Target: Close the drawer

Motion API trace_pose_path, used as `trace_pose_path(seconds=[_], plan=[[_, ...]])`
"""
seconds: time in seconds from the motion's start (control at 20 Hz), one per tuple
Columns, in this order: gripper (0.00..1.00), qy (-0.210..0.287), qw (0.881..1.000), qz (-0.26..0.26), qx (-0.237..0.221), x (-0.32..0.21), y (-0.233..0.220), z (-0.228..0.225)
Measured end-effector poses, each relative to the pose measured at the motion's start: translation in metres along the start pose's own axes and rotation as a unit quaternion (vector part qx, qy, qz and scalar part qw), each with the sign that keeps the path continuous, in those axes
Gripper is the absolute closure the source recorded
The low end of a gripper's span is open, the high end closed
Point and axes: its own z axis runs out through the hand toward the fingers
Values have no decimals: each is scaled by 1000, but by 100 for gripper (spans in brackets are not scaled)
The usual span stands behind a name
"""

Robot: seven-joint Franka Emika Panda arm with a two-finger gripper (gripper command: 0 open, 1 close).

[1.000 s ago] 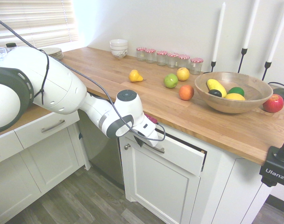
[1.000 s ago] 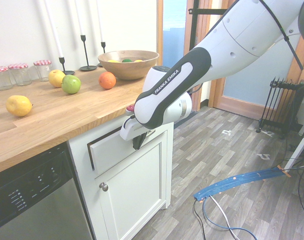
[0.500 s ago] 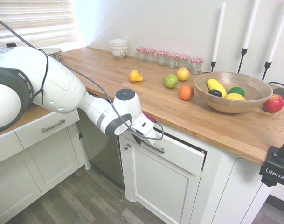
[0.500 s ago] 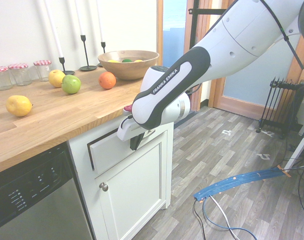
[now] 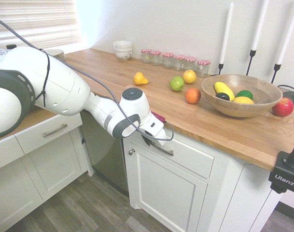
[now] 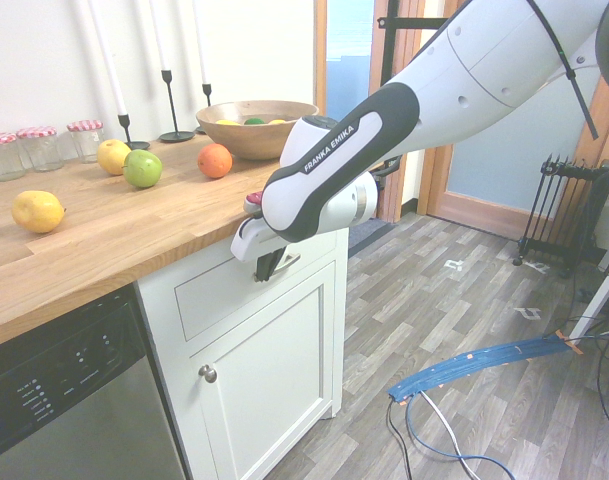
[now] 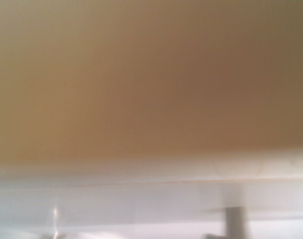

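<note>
The drawer [image 5: 192, 155] has a flat white front with a slim silver bar handle [image 5: 162, 149] and sits under the wooden countertop. Its front lies flush with the cabinet face, with no gap showing. My gripper [image 5: 147, 141] is shut and presses against the drawer front at the handle's left end. In the second exterior view the drawer [image 6: 212, 292] also looks flush, and the gripper [image 6: 265, 268] hangs dark against its middle at the handle's left end. The wrist view is a blur of brown countertop edge over the white drawer front [image 7: 141, 204].
The countertop [image 5: 137, 96] carries a wooden bowl [image 5: 241, 95] of fruit, loose fruit, jars and candlesticks. A cabinet door [image 5: 163, 191] with a round knob is below the drawer. A dishwasher [image 6: 64, 400] stands beside it. A narrower drawer [image 5: 49, 131] is further left.
The drawer stood slightly open with a dark gap around its front; the gripper has pushed it in, and the front is now flush with the cabinet.
</note>
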Motion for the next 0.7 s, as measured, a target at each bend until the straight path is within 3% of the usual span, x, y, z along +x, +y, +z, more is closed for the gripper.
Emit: trace_pose_path(seconds=[0.2,0.5,0.7], plan=[[100,12,1000,12,-5,27,13,3],[100,1,1000,13,-14,22,19,-3],[100,-64,994,2,-84,9,40,-35]])
